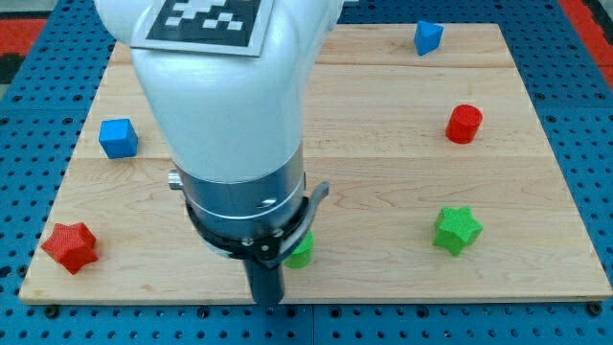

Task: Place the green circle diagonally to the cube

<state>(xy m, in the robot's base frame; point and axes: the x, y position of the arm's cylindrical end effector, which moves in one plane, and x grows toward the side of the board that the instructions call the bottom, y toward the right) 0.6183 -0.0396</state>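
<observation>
The green circle (301, 251) sits near the worktop's (383, 115) bottom edge, mostly hidden by my arm; my tip (267, 299) is just beside it. No gripper. Light, rigid, probably slides easily; push its side toward the blue cube (119, 138).

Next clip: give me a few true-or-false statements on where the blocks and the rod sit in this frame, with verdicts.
1. The blue cube sits near the board's left edge. True.
2. The green star lies at the view's top left. False: lower right.
3. The green circle is mostly hidden behind the arm. True.
4. The red cylinder touches the green star. False: they are apart.
5. My tip is at the board's bottom edge, below-left of the green circle. True.
</observation>
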